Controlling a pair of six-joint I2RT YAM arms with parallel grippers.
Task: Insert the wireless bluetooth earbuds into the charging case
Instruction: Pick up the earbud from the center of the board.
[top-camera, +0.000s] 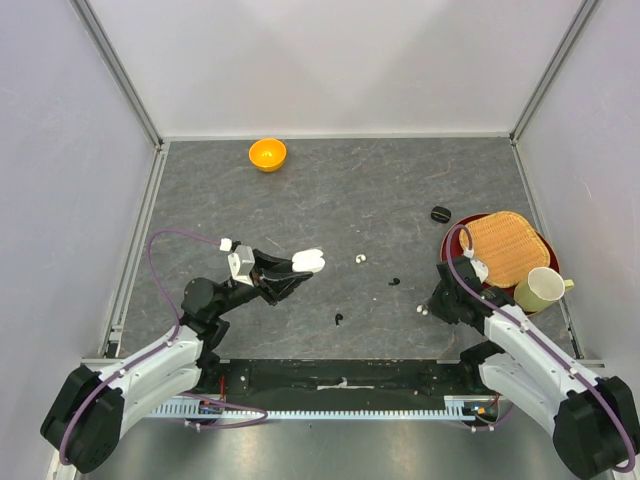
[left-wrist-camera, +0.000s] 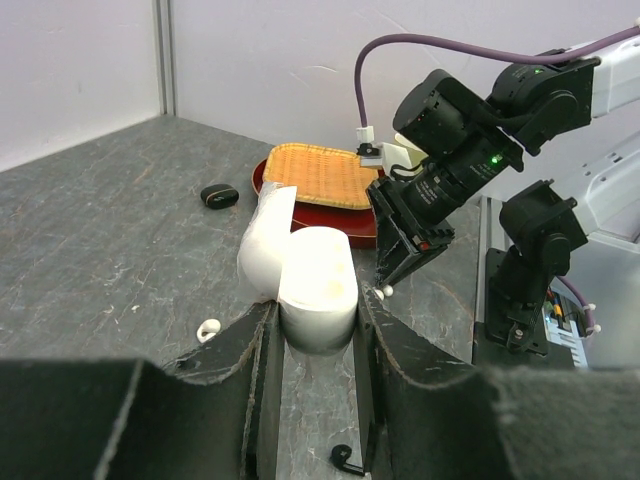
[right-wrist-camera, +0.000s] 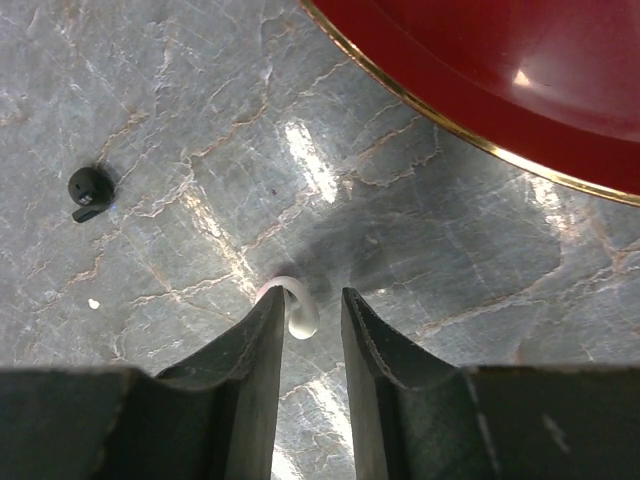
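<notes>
My left gripper (top-camera: 292, 270) is shut on a white pebble-shaped charging case (top-camera: 310, 261) with its lid open, held well above the table; in the left wrist view the case (left-wrist-camera: 318, 275) sits between my fingers. A small glossy black case (top-camera: 440, 213) lies near the red tray. My right gripper (top-camera: 428, 305) is open and points down, straddling a white earbud (right-wrist-camera: 298, 305) that touches its left finger. Another white earbud (top-camera: 359, 259) lies mid-table. Two black earbuds lie on the table, one (top-camera: 394, 281) mid-table and one (top-camera: 340, 319) nearer the front.
An orange bowl (top-camera: 267, 154) stands at the back. A red tray (top-camera: 452, 243) at the right holds a woven mat (top-camera: 503, 245) and a pale cup (top-camera: 540, 288). The tray's rim (right-wrist-camera: 480, 90) is close to my right gripper.
</notes>
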